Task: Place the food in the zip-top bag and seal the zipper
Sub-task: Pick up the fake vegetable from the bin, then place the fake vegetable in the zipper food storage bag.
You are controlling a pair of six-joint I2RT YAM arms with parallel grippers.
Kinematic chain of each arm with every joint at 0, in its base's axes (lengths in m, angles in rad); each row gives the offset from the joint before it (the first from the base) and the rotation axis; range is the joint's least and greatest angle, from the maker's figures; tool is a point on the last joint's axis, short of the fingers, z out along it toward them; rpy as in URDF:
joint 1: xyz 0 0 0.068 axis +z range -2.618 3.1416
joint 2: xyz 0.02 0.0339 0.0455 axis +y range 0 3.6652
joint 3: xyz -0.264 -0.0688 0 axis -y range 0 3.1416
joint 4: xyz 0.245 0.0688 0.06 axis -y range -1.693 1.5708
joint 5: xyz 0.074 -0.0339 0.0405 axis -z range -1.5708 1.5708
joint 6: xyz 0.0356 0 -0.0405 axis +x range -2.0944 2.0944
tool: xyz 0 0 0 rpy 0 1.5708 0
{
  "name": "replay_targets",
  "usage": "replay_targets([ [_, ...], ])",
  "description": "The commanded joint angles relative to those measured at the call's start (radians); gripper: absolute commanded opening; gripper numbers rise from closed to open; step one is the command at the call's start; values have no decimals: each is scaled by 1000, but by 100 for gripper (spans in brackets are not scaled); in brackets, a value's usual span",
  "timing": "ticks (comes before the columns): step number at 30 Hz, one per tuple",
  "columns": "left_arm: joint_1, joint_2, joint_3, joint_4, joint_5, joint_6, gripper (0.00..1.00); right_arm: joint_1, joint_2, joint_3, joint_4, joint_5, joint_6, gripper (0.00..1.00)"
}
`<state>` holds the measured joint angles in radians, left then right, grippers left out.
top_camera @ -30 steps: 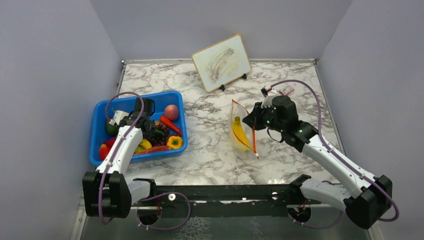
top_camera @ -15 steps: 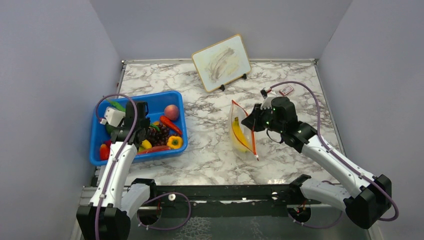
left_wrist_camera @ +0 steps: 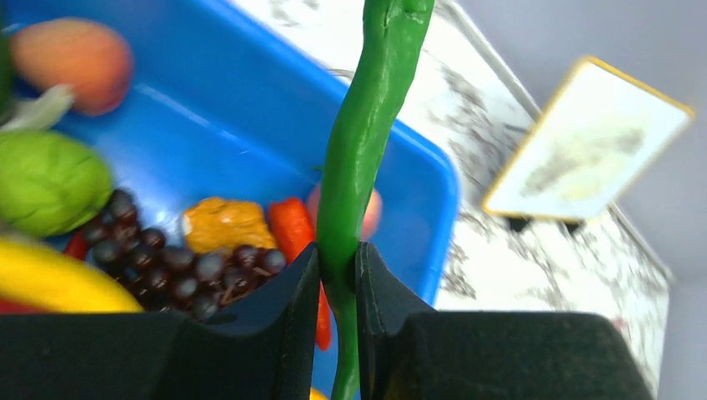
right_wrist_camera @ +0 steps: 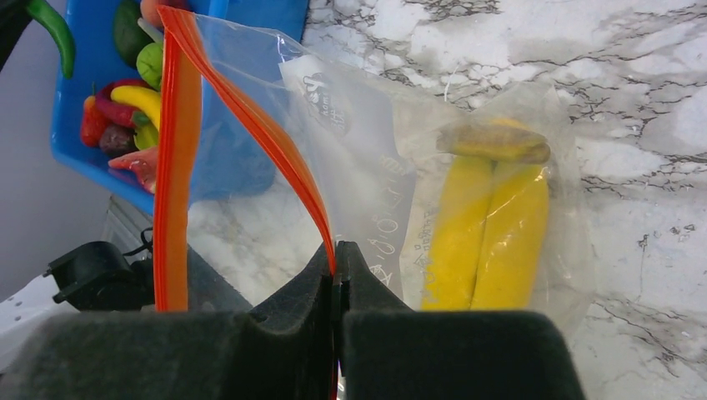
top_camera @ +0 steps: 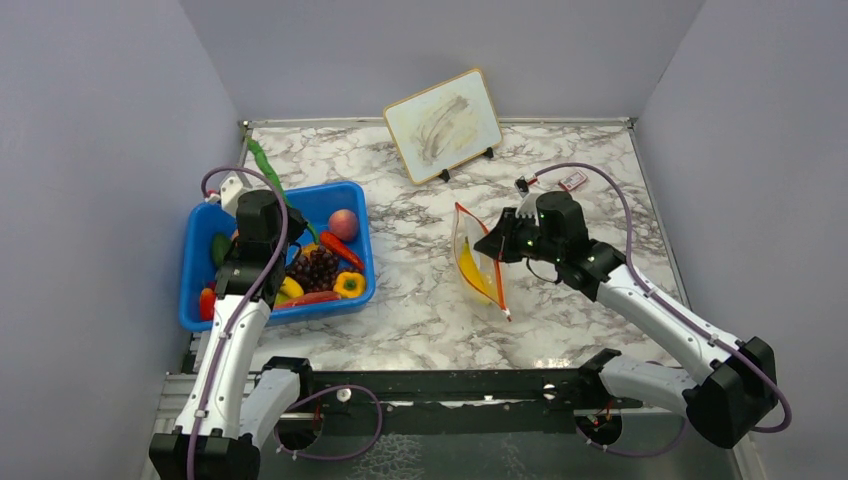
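Long, glossy green plastic pepper point(left_wrist_camera: 367, 125) held above the rigid blue plastic bin point(left_wrist_camera: 225, 117); floppy clear zip-top bag point(right_wrist_camera: 358, 142) pinched at its mouth.
The left gripper point(left_wrist_camera: 338, 260) clamps the pepper's lower part, narrowly parted around it. Below lie bumpy purple grapes point(left_wrist_camera: 171, 265) and a matte peach point(left_wrist_camera: 73, 52). Well apart on the veined marble counter point(top_camera: 420, 310), the right gripper point(right_wrist_camera: 335, 265), fully closed, nips the thin orange-red zipper strip point(right_wrist_camera: 177, 167). Smooth yellow bananas point(right_wrist_camera: 488, 233) lie inside the bag. A framed board point(top_camera: 443, 125) leans at the back.
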<state>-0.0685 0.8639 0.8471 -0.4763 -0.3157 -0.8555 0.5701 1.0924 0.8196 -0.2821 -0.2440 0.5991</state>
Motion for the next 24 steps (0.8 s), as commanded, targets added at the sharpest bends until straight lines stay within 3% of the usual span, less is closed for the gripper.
replay_targets([
  [1, -23, -25, 3, 238, 295, 222, 0, -1, 6, 27, 48, -34, 30, 1],
  [11, -79, -45, -146, 662, 739, 166, 0, -1, 26, 16, 100, -63, 103, 1],
  [18, -290, -77, -169, 795, 678, 223, 0, -1, 40, 32, 128, -85, 132, 1],
  [24, -457, -40, -216, 1071, 703, 279, 0, -1, 42, 33, 139, -106, 141, 1],
])
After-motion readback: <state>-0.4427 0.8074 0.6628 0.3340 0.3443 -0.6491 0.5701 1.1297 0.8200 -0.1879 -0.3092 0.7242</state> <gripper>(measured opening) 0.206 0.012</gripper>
